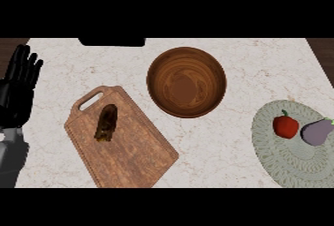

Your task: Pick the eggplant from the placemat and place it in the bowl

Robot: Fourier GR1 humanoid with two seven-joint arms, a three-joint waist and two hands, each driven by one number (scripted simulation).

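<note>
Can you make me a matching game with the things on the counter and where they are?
Things:
1. eggplant
2. bowl
3. cutting board
4. left hand

Places:
A. at the left edge, open, fingers up
B. middle of the counter, nothing in it
C. on the placemat, beside a red pepper
D. left of the bowl, a dark brown thing on it

Pairs: 1-C, 2-B, 3-D, 4-A
</note>
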